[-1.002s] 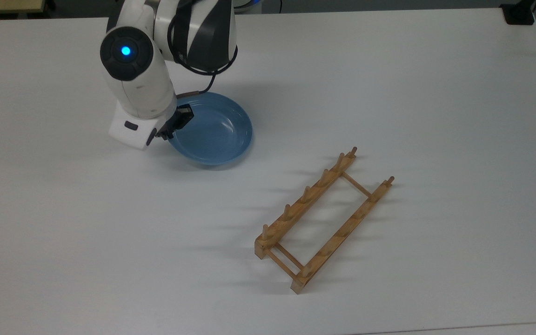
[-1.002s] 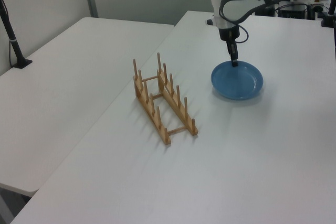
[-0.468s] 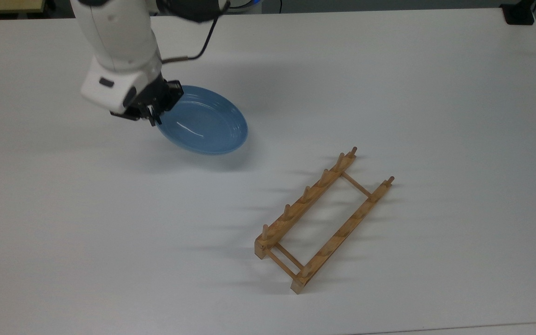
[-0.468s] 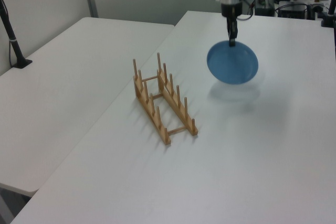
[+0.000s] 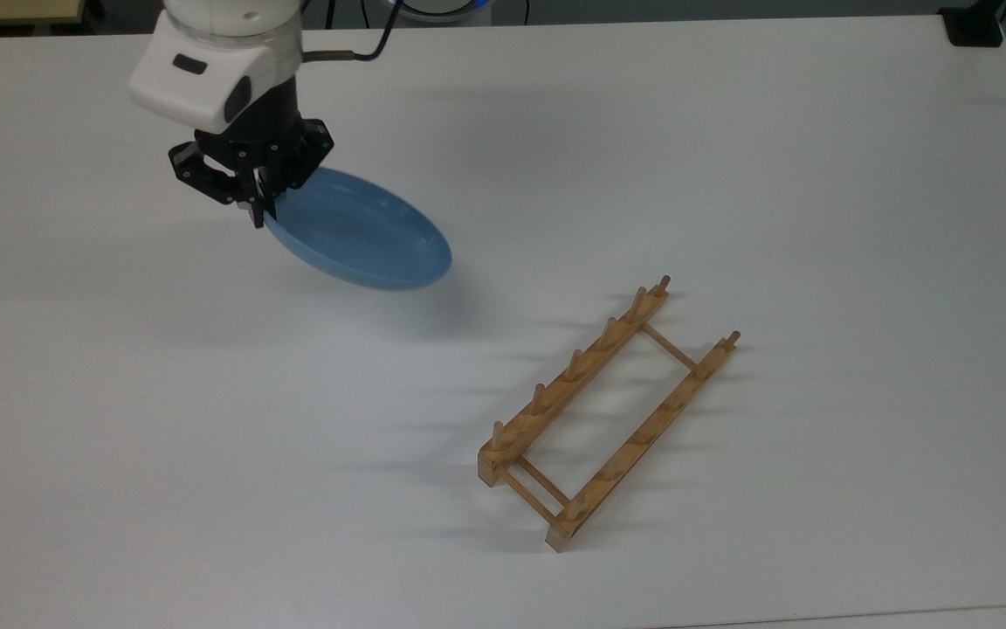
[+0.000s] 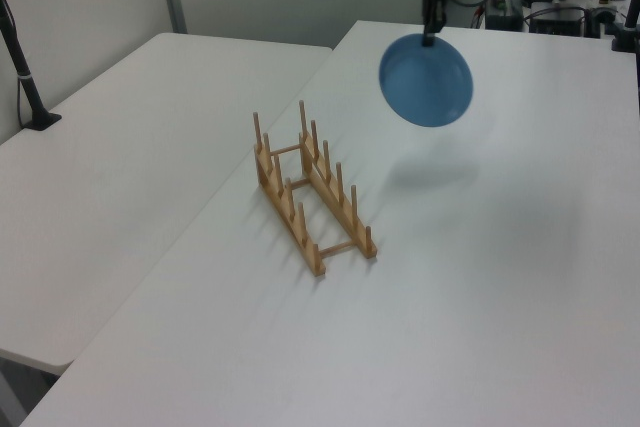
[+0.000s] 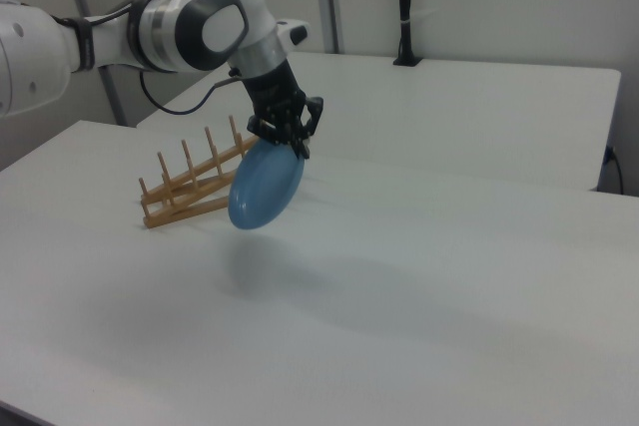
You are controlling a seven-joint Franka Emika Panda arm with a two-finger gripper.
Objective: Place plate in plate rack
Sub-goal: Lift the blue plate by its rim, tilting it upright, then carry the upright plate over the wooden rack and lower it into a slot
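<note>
Top view first: your plate rack [image 5: 608, 415] sits nearest the desk's front edge, long axis running diagonally, two rails with six pegs each as far as I can count. Further back toward the far-left corner, your hand [image 5: 255, 205] is pinched on the rim of the one plate [image 5: 361, 232], hanging tilted off the desk [image 5: 817, 175]. So the rack lies forward-right of it.

The plate [image 5: 363, 236] is a plain glossy light-blue one, shallow with a raised rim. It's up off the worktop, tilted steeply and hanging by its top edge, with its shadow on the surface below. The plate rack [image 5: 605, 411] is light wood: two long rails with upright pegs, thin dowels across. It sits flat, well apart from the plate, nothing in it.
</note>
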